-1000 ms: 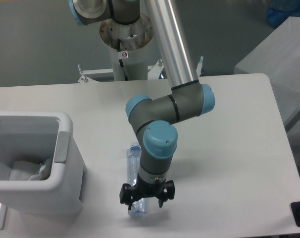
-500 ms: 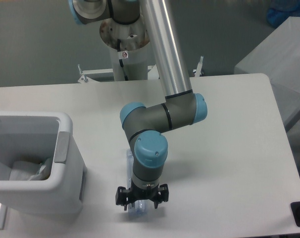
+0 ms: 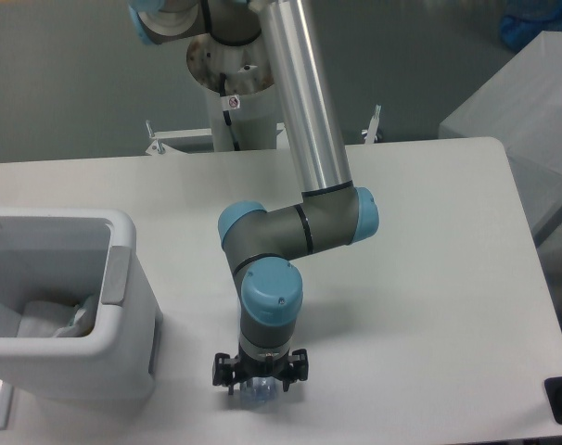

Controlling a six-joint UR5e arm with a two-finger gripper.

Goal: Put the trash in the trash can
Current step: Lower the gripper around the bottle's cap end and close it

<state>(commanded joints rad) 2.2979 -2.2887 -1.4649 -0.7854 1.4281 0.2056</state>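
The slim clear bottle (image 3: 260, 393) lies on the white table, almost wholly hidden under my arm; only its near end shows between the fingers. My gripper (image 3: 260, 378) points straight down over that end, open, with a finger on each side of the bottle. The white trash can (image 3: 123, 278) stands at the left edge of the table. A crumpled white wrapper (image 3: 51, 320) lies inside it.
The arm's base column (image 3: 236, 83) stands behind the table's far edge. A grey cabinet (image 3: 531, 111) sits off the right side. The table's front edge (image 3: 374, 438) runs just below the gripper. A small dark object (image 3: 561, 400) sits at the front right corner.
The wrist and gripper have shifted left and a little toward the front edge, settling lower over the bottle's near end. The bottle has not moved.
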